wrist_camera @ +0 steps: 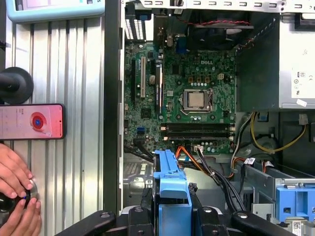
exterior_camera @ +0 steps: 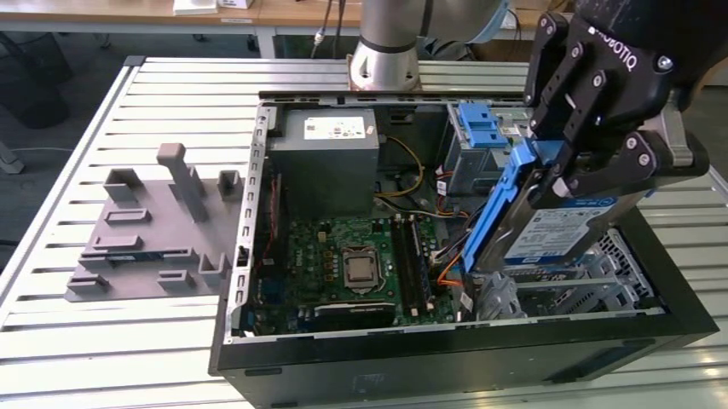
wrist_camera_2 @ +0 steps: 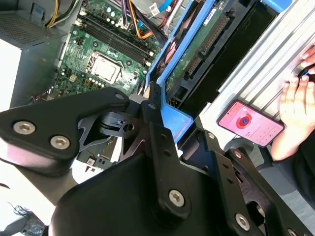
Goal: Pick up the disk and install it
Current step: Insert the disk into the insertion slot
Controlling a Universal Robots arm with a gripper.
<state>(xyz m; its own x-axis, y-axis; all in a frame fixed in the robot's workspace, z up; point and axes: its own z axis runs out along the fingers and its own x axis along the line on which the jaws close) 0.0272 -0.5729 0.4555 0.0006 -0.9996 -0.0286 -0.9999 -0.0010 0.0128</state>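
Disk (exterior_camera: 555,232) is pinched in my hand (exterior_camera: 598,175), with my fingers pressed on its blue frame. It hangs tilted over the open computer case (exterior_camera: 455,362), at the side of the case that is on the exterior view's right. Going from the left, a grey fixture (exterior_camera: 153,230) lies on the table (exterior_camera: 170,94) beside the case. Inside the case are the grey power supply (exterior_camera: 330,153), then the green motherboard (exterior_camera: 353,260), then the disk. Its lower end is near the metal drive cage (exterior_camera: 569,294), but I cannot tell if they touch.
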